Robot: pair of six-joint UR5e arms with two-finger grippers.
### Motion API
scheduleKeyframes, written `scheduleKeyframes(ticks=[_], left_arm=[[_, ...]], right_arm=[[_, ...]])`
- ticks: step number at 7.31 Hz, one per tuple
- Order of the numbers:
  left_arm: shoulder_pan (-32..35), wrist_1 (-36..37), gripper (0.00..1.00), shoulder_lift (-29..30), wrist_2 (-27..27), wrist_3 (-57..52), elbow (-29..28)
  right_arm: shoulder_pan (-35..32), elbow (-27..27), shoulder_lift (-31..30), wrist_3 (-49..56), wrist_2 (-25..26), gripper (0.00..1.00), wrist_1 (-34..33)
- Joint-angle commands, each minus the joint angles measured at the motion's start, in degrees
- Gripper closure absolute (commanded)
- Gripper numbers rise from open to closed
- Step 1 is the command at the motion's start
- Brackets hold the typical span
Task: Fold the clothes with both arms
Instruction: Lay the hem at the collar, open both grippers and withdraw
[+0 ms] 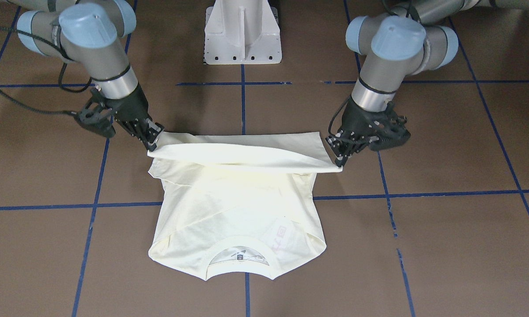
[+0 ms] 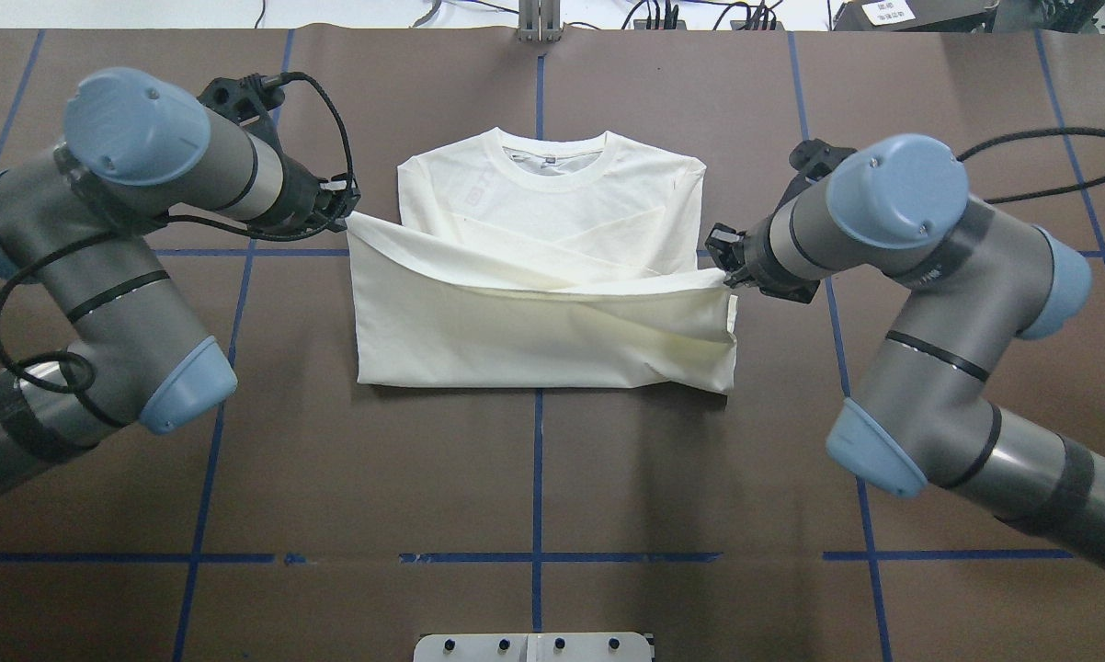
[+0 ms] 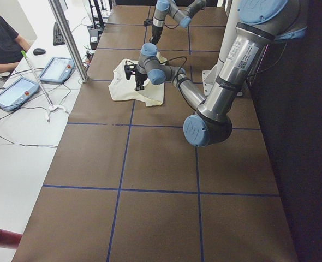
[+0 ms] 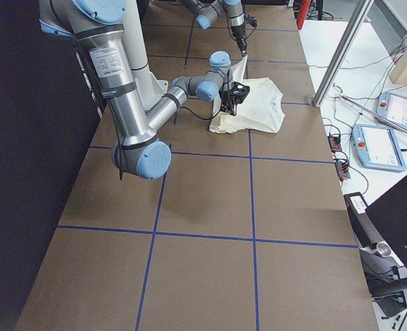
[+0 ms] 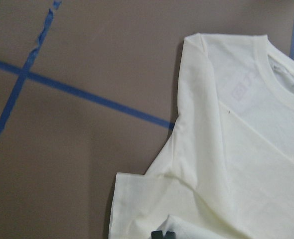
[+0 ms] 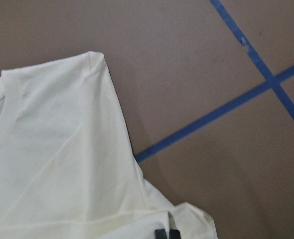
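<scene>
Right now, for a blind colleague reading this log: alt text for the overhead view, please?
The left hand and right hand each pinch a hem corner of a cream shirt, holding the hem raised across its middle. The shirt lies on a brown table, sleeves folded in, collar at the view's top.

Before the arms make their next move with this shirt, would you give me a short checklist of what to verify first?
1. Grip of the left gripper on its T-shirt corner: ok, shut on the cloth.
2. Grip of the right gripper on the opposite corner: ok.
3. Lifted edge spans between the grippers without drooping: not ok, it sags in the middle.
4. Cloth below the right gripper smooth: not ok, a creased bunch shows there.
5. Both sleeves folded in across the body: ok.
6. The collar lies flat on the table with nothing on it: ok.
</scene>
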State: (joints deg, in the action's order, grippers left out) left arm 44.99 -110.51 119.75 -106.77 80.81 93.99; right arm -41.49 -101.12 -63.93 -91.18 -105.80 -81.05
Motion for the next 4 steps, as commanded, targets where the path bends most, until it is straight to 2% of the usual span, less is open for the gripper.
scheduleKeyframes(ticks=[1, 3, 4], left_arm=[[1.4, -9.8, 1.00, 4.4, 3.3, -1.2, -12.9], [1.2, -11.9, 1.00, 8.3, 7.8, -2.8, -18.8], [1.2, -12.7, 1.00, 9.7, 8.5, -2.9, -21.3]], right_arm=[[-5.3, 17.0, 10.0, 6.3, 0.8, 1.00, 0.3], [-6.2, 29.2, 15.7, 7.9, 2.3, 1.00, 7.6], [-6.1, 31.5, 16.4, 8.0, 2.4, 1.00, 9.8]])
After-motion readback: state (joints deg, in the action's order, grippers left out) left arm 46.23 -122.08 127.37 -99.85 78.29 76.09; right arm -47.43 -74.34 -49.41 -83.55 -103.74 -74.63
